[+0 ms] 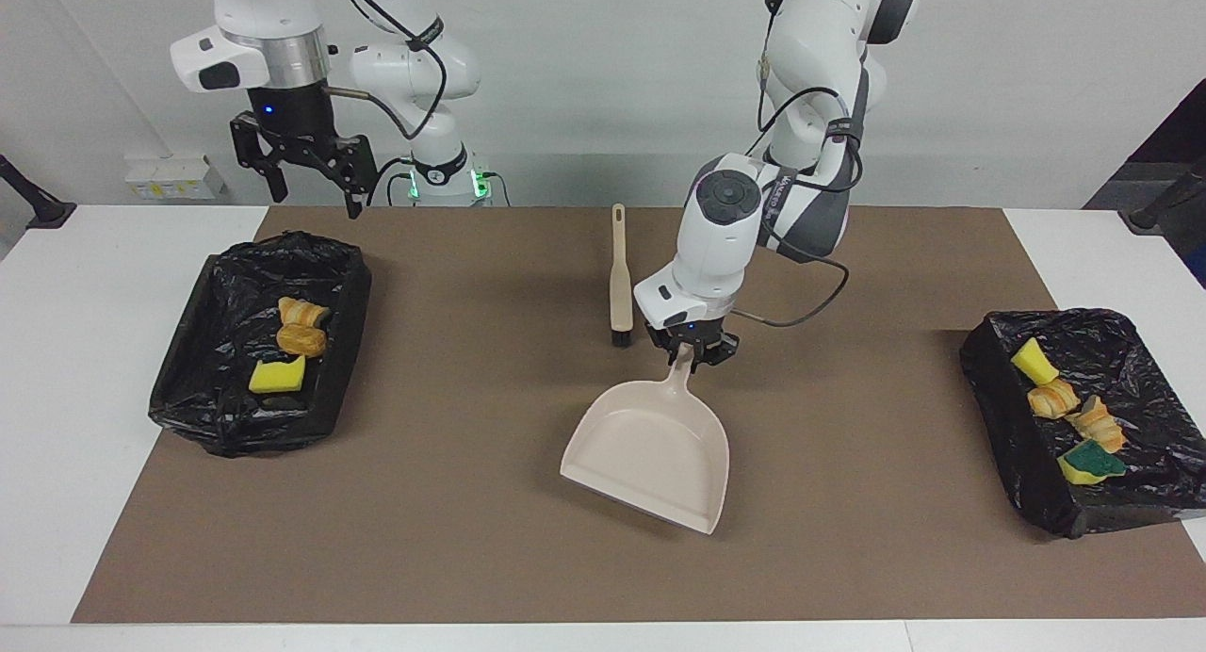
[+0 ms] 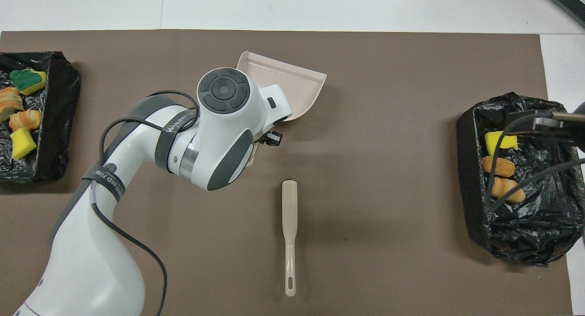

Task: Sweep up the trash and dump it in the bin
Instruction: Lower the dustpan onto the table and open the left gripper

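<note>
Inside both bins [image 1: 179,369], trash [image 1: 300,341], apart from left hand [image 1: 692,350]

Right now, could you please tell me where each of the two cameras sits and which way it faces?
Facing view: high across the table, facing the robots; both arms show, the left pincer shut on the dustpan handle, the right pincer open over the table edge by a bin.
Overhead view: high above the robots' end, looking steeply down; the left arm covers the dustpan handle.
Shared: dustpan, brush, both bins with trash, half a turn apart.
</note>
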`<state>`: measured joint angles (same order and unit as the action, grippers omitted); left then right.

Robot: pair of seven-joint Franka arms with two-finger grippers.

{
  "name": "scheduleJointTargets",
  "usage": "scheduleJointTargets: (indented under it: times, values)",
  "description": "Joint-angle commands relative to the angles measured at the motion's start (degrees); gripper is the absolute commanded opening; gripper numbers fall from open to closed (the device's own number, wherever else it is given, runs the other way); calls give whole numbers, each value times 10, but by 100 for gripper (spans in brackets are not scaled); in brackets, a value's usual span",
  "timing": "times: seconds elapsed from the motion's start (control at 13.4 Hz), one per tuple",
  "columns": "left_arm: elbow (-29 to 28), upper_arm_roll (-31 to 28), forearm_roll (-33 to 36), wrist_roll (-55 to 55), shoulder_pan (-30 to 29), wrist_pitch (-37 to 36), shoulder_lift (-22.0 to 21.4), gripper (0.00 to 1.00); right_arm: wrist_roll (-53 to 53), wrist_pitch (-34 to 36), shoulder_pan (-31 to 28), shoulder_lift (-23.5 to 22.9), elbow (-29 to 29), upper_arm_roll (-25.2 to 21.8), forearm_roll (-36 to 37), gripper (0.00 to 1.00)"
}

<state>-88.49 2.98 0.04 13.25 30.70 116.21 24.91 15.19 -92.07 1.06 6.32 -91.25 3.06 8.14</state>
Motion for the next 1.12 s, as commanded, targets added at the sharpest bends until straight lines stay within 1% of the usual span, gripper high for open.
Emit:
scheduleJointTargets:
  times: [0.0,0.15,0.22,0.37,0.52,0.67,0.75,0.82,0.89,0.97,1.04]
  values:
    - [94,-14,-7,111,19,-33,61,0,-73,23,-11,9,-1,-22,-2,100]
    - [171,-17,-3,193,33,-67,121,0,-119,24,-12,17,-5,-62,-6,100]
    - [196,-17,-2,199,33,-88,139,0,-125,30,-12,13,-11,-65,-8,100]
    - [199,-14,-3,199,34,-90,143,0,-126,53,-14,13,-27,-68,-27,100]
    - [198,-12,-6,197,33,-85,145,0,-128,39,-20,13,-63,-68,-55,100]
    - [193,-12,-6,195,28,-83,145,0,-153,30,-19,17,-71,-67,-51,100]
    - [188,-12,-7,195,25,-82,144,32,-155,30,-18,17,-72,-67,-54,100]
    - [187,-14,0,192,24,-85,141,70,-148,19,-12,18,-74,-66,-54,100]
    - [182,-15,-1,190,17,-84,138,73,-141,13,-12,18,-75,-62,-54,100]
    - [169,-15,-1,173,5,-86,120,88,-133,11,-12,20,-81,-62,-53,100]
    - [143,-16,-2,139,-2,-85,86,99,-122,5,-10,28,-93,-60,-52,100]
